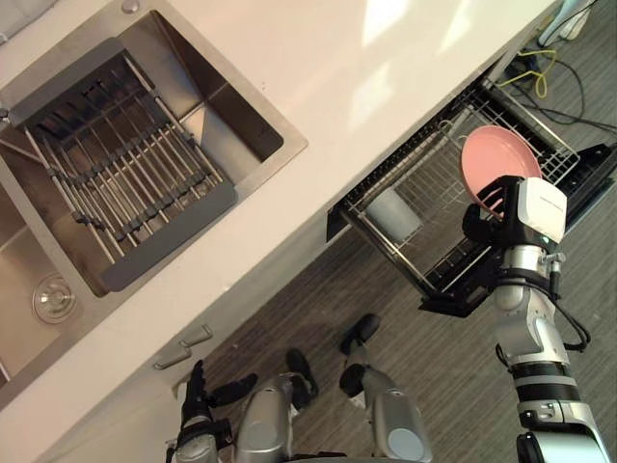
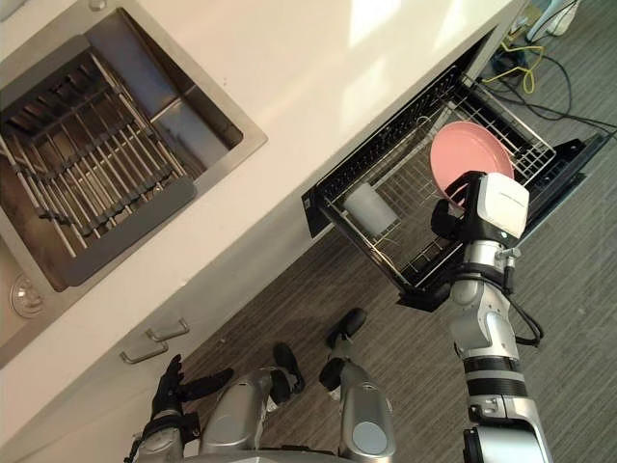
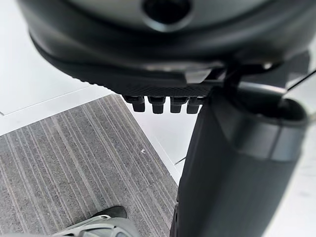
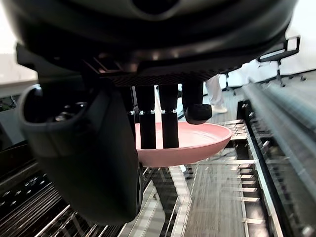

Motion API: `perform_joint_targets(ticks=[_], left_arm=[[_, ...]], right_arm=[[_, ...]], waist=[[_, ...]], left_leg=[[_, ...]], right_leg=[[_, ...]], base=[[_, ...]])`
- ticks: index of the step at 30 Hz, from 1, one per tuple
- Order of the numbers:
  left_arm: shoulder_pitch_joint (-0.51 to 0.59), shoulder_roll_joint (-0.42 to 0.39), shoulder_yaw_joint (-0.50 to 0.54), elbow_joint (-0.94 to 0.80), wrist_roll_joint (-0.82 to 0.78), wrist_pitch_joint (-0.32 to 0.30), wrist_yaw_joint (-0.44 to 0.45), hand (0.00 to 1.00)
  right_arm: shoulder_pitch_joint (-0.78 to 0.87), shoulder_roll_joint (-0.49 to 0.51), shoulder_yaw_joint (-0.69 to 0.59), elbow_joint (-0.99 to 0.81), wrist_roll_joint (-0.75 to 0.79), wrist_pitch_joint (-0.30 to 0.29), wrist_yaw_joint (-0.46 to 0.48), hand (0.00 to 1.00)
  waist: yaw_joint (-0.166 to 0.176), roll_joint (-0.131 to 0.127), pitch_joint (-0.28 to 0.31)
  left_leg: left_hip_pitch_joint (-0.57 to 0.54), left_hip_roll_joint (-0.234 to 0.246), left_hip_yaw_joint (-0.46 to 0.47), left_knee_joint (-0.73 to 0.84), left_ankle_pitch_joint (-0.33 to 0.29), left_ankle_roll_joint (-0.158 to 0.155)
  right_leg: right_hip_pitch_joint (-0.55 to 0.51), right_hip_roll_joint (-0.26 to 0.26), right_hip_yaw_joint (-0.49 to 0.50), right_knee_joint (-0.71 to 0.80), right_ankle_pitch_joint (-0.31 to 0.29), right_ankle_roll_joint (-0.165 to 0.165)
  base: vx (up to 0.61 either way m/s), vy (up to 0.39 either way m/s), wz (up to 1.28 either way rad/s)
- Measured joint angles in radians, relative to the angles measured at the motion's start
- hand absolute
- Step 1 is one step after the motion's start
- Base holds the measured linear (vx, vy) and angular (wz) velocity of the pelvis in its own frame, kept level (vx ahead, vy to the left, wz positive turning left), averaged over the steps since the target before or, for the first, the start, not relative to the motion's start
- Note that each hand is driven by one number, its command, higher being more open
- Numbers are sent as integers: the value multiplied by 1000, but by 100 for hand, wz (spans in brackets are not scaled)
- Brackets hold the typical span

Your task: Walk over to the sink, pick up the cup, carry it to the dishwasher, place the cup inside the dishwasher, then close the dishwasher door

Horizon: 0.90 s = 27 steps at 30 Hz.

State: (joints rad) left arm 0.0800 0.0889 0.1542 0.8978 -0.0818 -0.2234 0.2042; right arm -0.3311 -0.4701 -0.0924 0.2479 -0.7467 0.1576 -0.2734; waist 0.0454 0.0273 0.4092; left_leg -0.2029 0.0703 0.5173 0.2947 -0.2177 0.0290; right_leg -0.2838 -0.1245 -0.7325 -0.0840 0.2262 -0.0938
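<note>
The pale grey cup [image 1: 393,214] lies on its side in the pulled-out wire rack [image 1: 439,145] of the open dishwasher, at the rack's left end, and no hand touches it. A pink plate [image 1: 496,159] is over the same rack further right. My right hand [image 1: 485,228] hovers over the rack's front edge. It is nearly closed, with straight fingers [image 4: 148,123], and holds the plate [image 4: 202,138]. My left hand [image 1: 197,389] hangs low by the cabinet front, its fingers spread, and it is empty.
The steel sink [image 1: 280,145] with a dark roll-up drying rack [image 1: 125,164] is set in the white counter [image 1: 386,68] at left. The dishwasher door [image 1: 593,178] lies open past the rack. Cables [image 1: 540,72] trail on the floor at upper right. Drawer handles [image 1: 183,347] sit below the counter.
</note>
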Motion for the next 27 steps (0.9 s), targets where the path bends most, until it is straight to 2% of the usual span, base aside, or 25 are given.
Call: perform_joint_targets(ticks=[5, 9, 10, 19, 24, 27], left_arm=[[-23, 1, -28, -3, -18, -1, -11, 100], [-29, 1, -56, -23, -18, 0, -13, 100], [-30, 3, -64, -28, -18, 0, -13, 100], [-37, 2, -77, -36, -17, 0, -13, 100], [-33, 2, -78, -36, -14, 0, -13, 100], [-19, 1, -77, -36, -13, 0, -13, 100]], right_arm=[[-43, -18, 57, 122, 27, 4, 62, 0], [-64, -21, 65, 198, 60, 3, 73, 0], [-72, -24, 64, 217, 64, 4, 72, 100], [-105, -47, 51, 235, 108, 3, -38, 100], [-69, -43, -33, 155, 137, 0, -63, 100], [-13, -18, -120, 45, 157, -8, -78, 100]], waist=[[15, 22, 23], [18, 36, 32], [20, 38, 34], [19, 41, 35], [17, 40, 35], [8, 36, 19]], left_leg=[[-11, -7, -21, 0, 3, 4], [-22, -13, -44, 0, 5, 7], [-23, -14, -46, 0, 5, 8], [-13, -19, -53, -1, 8, 13], [20, -19, -55, -12, 7, 15], [56, -19, -56, -32, 8, 14]], right_leg=[[0, -9, -18, 1, 1, 0], [-2, -15, -35, 2, 1, 0], [-2, -17, -36, 5, 1, 0], [6, -32, -39, 27, -2, 3], [36, -32, -41, 30, -9, 8], [65, -28, -42, 30, -17, 14]], base=[[-22, 162, 11], [-22, 158, 14], [-23, 157, 4], [-27, 138, 3], [-13, 99, 0], [22, 91, -2]])
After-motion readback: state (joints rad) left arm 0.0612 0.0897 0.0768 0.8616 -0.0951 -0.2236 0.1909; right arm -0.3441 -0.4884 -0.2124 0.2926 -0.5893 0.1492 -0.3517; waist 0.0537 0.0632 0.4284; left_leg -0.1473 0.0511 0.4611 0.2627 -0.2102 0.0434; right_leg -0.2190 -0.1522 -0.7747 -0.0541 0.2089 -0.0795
